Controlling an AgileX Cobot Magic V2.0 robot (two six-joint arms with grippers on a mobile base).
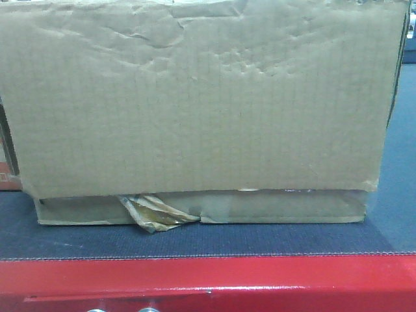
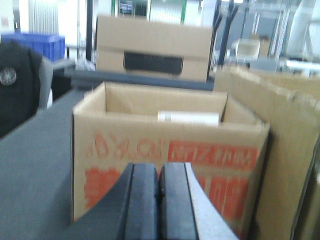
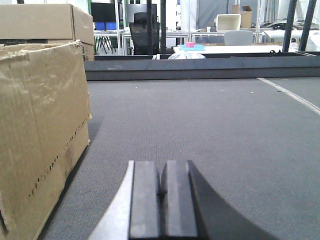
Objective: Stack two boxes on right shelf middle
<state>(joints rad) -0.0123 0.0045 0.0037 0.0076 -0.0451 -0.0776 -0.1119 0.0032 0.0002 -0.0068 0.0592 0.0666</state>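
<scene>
Left gripper [image 2: 159,200] and right gripper [image 3: 162,200] sit clenched, empty. One box [image 3: 40,135] at the right one's nine o'clock looks untouched, so pickup comes first: both arms must flank it.
</scene>
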